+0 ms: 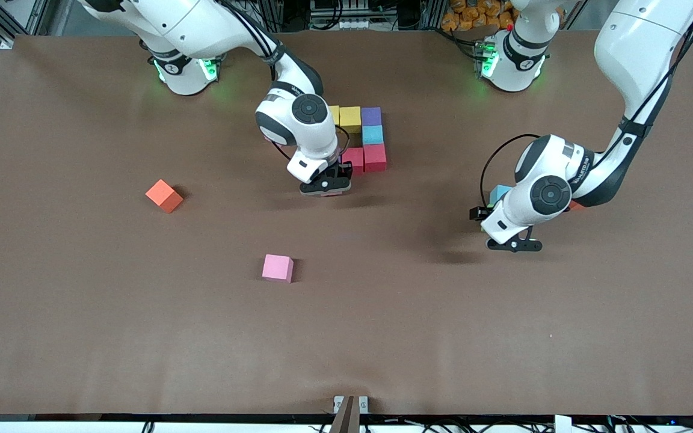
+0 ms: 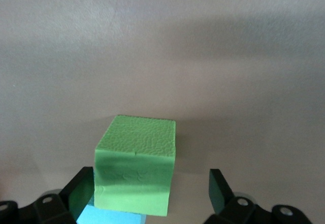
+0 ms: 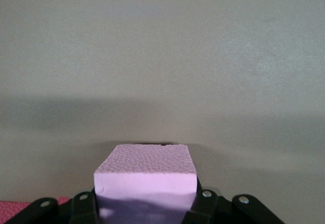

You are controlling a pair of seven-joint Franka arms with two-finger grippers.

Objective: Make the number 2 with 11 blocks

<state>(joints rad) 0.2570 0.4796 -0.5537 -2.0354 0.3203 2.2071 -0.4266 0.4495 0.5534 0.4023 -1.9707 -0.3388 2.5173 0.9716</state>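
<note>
My right gripper (image 1: 325,185) (image 3: 144,203) is shut on a pale purple block (image 3: 145,176), low over the table next to a red block (image 1: 354,159) (image 3: 10,209); the hand hides the purple block in the front view. The laid blocks are two yellow (image 1: 350,118), a purple (image 1: 371,116), a light blue (image 1: 373,135) and another red (image 1: 375,157). My left gripper (image 1: 512,243) (image 2: 150,193) stands open around a green block (image 2: 134,165), close to one finger and apart from the other. A light blue block (image 1: 498,193) (image 2: 111,216) lies against the green one.
An orange block (image 1: 164,195) lies loose toward the right arm's end of the table. A pink block (image 1: 278,267) lies nearer the front camera, mid-table. A reddish sliver (image 1: 575,205) shows under the left arm's wrist. The brown table (image 1: 382,337) is bare nearer the front camera.
</note>
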